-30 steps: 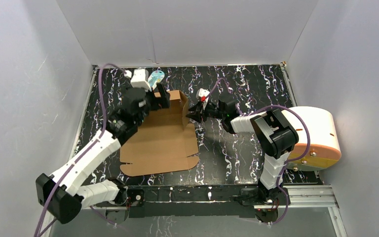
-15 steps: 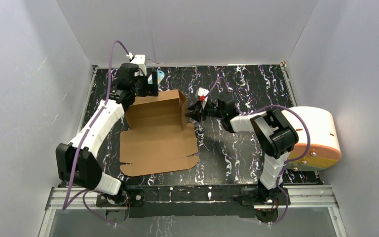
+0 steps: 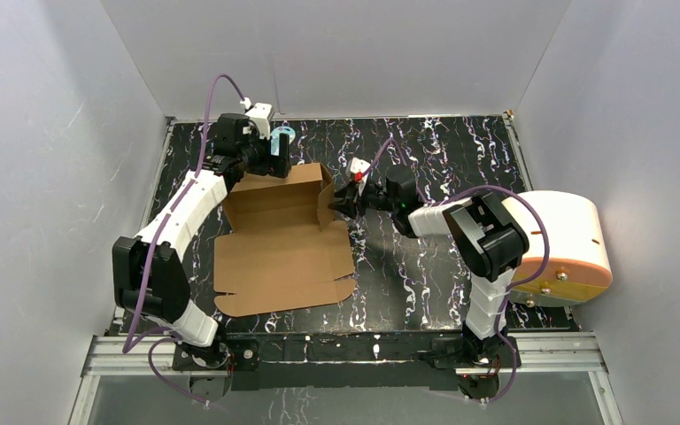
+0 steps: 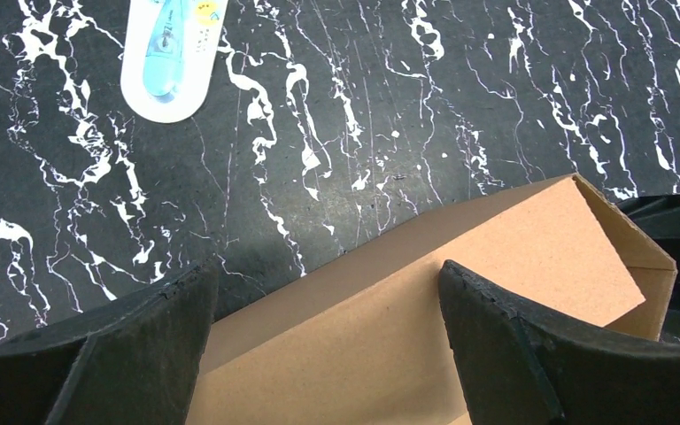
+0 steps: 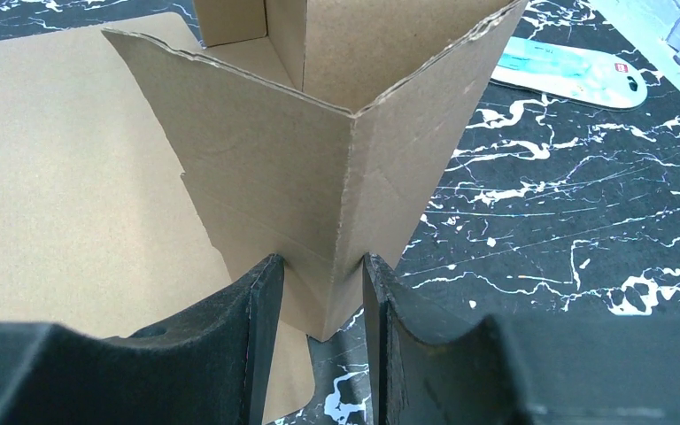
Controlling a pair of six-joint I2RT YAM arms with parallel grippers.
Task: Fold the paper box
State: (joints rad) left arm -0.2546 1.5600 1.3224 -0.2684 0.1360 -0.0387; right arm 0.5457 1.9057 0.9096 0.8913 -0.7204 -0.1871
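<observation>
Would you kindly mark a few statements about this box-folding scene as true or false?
1. The right claw pinches a raised corner of the paper box. True.
2. The left claw is shut on the box. False: it stands open above the far wall.
3. The white-and-blue oval item lies inside the box. False: it lies on the table beyond the box.
4. The box's near panel lies flat. True.

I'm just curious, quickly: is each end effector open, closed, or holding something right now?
Left end effector: open, holding nothing.
Right end effector: closed on a raised corner of the cardboard box.
</observation>
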